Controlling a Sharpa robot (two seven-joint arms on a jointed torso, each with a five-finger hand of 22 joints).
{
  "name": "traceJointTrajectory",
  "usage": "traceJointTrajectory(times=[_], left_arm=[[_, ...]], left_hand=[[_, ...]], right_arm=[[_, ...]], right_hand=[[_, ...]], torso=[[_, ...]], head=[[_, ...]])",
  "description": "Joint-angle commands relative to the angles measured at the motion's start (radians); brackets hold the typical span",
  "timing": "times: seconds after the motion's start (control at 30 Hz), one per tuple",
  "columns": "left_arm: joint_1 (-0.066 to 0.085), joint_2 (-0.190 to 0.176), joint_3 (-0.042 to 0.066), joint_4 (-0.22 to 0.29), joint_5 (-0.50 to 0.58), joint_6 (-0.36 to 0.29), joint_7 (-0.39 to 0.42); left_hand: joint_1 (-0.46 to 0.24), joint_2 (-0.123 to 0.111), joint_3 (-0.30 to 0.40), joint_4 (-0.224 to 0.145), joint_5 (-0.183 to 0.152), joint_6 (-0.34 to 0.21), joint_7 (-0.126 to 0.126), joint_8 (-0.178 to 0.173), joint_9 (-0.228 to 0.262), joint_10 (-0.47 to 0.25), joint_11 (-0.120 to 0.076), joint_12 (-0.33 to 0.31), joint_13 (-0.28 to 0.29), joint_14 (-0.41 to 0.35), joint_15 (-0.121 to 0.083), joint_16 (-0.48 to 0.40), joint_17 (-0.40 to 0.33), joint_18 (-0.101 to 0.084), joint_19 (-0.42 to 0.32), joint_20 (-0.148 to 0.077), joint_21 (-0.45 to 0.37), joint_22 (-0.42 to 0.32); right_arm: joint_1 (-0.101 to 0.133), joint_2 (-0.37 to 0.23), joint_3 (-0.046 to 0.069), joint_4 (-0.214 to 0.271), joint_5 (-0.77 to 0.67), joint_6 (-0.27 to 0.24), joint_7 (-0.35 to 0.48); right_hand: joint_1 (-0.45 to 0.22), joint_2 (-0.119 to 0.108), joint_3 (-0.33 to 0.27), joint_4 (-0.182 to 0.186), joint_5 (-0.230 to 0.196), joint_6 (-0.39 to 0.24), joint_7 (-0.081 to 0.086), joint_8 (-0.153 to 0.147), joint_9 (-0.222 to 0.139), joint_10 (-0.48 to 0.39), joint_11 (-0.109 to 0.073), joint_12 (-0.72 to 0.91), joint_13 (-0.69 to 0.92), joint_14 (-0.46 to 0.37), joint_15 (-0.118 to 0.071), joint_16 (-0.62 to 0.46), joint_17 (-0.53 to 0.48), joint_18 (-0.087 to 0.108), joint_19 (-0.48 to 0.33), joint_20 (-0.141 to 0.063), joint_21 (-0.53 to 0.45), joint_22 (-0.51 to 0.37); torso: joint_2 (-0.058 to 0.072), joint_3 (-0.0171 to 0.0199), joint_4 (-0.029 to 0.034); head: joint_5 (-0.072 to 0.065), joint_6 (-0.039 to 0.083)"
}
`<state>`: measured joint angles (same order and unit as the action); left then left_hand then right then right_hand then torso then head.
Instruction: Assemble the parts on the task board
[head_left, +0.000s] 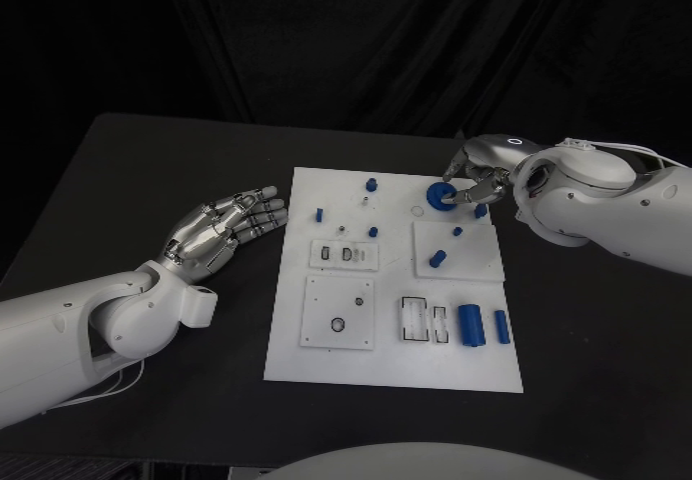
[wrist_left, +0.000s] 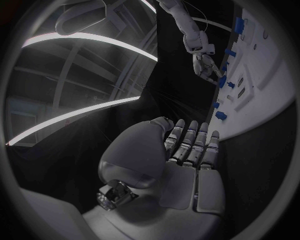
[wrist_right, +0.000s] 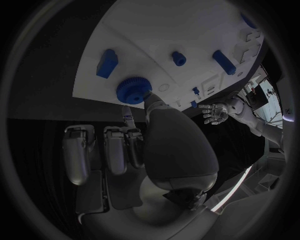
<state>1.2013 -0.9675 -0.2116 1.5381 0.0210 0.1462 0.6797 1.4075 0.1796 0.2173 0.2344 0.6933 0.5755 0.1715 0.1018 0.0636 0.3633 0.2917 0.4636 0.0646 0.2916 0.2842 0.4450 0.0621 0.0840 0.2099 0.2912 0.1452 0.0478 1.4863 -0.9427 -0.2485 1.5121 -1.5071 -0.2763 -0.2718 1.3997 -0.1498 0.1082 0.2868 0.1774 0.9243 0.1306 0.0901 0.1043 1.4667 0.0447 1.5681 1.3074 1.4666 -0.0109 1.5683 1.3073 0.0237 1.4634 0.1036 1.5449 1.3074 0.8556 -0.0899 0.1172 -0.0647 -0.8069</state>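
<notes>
Black matte table (head_left: 159, 170), black curtain behind it; no readable writing or labels on anything. White task board (head_left: 397, 372) sits at table centre, long axis running 12 to 6 in the head view.

Right hand (head_left: 473, 180) is at the board's 1 o'clock corner, thumb and a finger pinched on a blue gear (head_left: 443, 194). In the right wrist view the gear (wrist_right: 133, 90) is toothed and sits against the board surface at the fingertips (wrist_right: 127, 114); can't tell if it is seated on anything.

Left hand (head_left: 224, 226) lies off the board at 9 o'clock, palm sideways, fingers close together and straight, nothing in it. Left wrist view confirms the bare palm (wrist_left: 184, 170).

Other blue parts on the board:
- two cylinders (head_left: 472, 324) lying side by side toward 4 o'clock, the larger one inboard
- small pegs (head_left: 371, 184) scattered over the upper half, one block (head_left: 437, 259) on a raised white tile at 3 o'clock
- white inset plate (head_left: 339, 312) toward 7 o'clock with a small ring in it
</notes>
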Motion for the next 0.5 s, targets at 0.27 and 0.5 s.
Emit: traceJointTrajectory(times=[0.27,0.5], left_arm=[[-0.003,0.002,0.0,-0.001,-0.003,0.02,0.108],[-0.003,0.001,0.0,0.0,-0.003,0.02,0.107]], left_hand=[[-0.009,-0.002,0.006,0.0,0.005,0.001,0.023,0.004,0.0,0.008,0.001,0.003,0.001,0.003,-0.002,0.002,0.0,-0.006,-0.003,0.0,-0.003,-0.001],[-0.009,-0.002,0.006,0.0,0.005,0.001,0.023,0.004,0.0,0.008,0.001,0.003,0.001,0.003,-0.002,0.002,0.0,-0.006,-0.003,0.0,-0.003,-0.001]], right_arm=[[-0.008,0.006,0.001,-0.008,-0.009,0.017,-0.013],[-0.012,0.011,0.001,-0.014,-0.009,0.021,-0.011]], right_hand=[[0.029,0.005,0.017,-0.011,0.083,0.035,0.0,0.018,0.016,0.104,0.006,0.003,0.263,0.104,0.006,0.003,0.263,-0.011,0.074,0.001,-0.014,0.246],[0.05,0.011,0.029,-0.027,0.161,0.059,-0.001,0.028,0.034,0.104,0.01,0.003,0.263,0.104,0.009,0.003,0.263,-0.008,0.067,0.004,-0.022,0.243]], torso=[[0.0,0.001,-0.0001],[0.0,0.0005,-0.0008]], head=[[0.0,0.0],[0.001,-0.001]])
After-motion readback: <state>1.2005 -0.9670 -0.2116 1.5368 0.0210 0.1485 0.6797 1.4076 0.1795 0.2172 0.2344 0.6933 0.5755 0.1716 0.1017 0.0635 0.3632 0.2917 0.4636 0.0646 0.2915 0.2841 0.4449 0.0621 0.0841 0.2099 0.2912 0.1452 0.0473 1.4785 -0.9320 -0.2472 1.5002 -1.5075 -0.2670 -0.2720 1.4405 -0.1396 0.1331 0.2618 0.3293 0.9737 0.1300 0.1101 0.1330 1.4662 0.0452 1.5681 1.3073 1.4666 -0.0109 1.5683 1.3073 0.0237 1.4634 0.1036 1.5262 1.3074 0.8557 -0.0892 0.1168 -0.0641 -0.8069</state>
